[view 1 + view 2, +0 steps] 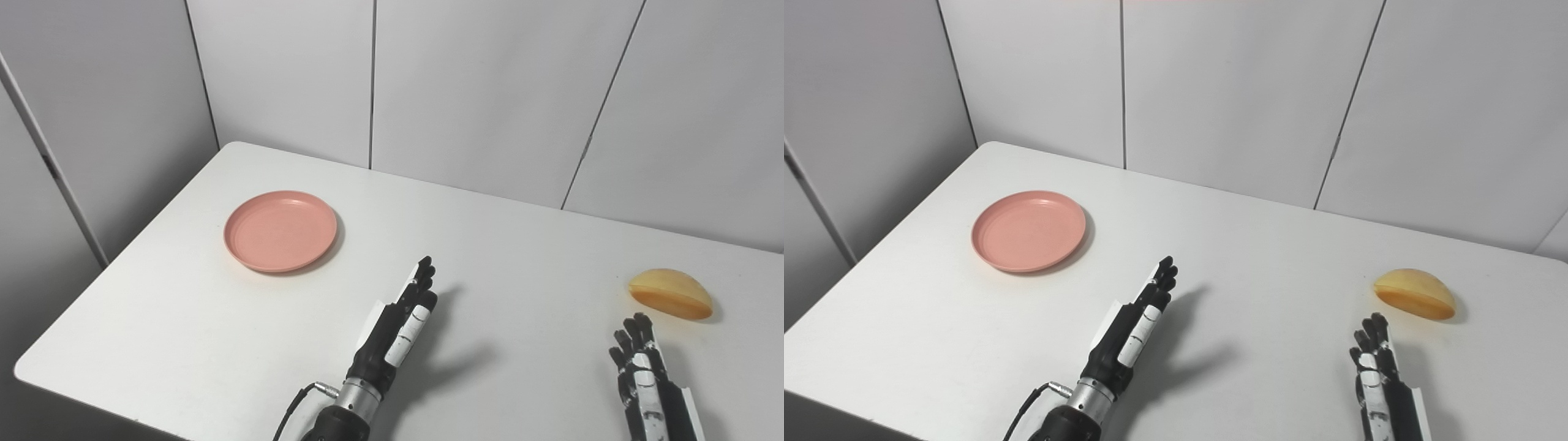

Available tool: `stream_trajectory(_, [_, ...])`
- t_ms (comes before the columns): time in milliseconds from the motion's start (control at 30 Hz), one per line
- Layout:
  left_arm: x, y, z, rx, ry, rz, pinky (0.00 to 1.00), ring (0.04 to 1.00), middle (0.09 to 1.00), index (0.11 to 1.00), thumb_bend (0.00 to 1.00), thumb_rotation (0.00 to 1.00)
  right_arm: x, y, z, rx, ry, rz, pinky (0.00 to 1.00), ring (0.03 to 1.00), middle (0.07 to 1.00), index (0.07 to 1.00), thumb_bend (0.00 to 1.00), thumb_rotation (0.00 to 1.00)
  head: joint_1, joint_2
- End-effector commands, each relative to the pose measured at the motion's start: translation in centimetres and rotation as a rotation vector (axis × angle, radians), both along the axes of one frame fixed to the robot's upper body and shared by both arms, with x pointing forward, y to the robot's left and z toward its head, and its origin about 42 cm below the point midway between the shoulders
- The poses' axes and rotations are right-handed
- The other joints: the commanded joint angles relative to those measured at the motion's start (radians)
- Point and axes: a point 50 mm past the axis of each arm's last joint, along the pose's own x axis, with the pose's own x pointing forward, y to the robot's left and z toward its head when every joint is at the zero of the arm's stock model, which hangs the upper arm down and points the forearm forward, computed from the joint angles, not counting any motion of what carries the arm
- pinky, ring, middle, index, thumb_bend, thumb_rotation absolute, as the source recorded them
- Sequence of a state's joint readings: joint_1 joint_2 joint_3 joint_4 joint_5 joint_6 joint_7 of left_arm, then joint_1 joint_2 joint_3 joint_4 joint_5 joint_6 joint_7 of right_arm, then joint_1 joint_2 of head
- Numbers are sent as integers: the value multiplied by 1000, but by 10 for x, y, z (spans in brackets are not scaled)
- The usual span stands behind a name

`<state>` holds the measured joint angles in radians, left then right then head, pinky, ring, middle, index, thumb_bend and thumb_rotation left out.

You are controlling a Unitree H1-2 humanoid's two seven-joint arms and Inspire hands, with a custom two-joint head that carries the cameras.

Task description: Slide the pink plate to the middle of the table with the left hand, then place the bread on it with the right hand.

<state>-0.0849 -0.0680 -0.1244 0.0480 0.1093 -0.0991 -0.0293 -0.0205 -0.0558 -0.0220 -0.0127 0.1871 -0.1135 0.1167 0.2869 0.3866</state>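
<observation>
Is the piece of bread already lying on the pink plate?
No, the yellow-brown piece of bread lies on the white table at the right, far from the empty round pink plate.

On the white table (490, 245), the left hand (401, 324) hovered with fingers straight and holding nothing, the pink plate (280, 230) up-left of it, while the bread (671, 294) lay just beyond the empty, extended right hand (643, 373).

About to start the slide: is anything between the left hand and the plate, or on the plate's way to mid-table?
Nothing visible. Bare table lies between the left hand and the plate, and along its path. The bread sits far right.
</observation>
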Motion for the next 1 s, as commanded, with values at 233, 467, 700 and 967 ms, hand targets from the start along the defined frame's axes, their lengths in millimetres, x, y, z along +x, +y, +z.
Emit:
stream_trajectory(233, [-7,-3,-23,-3,54,12,1000,1000,1000,1000,757,1000,-1,-3,11,-1,-59,-4,1000,1000,1000,1000,511,841,4,-20])
stream_trajectory(467, [-5,-3,-22,-50,-17,53,1000,1000,1000,1000,720,1000,0,-2,12,1,-62,0,1000,1000,1000,1000,490,834,7,-25])
stream_trajectory(700, [3,-4,0,-122,-104,74,1000,1000,1000,1000,706,1000,1,-3,13,9,-57,-4,1000,1000,1000,1000,482,826,8,-28])
stream_trajectory(967, [18,12,32,-133,-182,131,1000,1000,1000,1000,702,1000,1,0,13,9,-62,0,1000,1000,1000,1000,476,827,-4,-34])
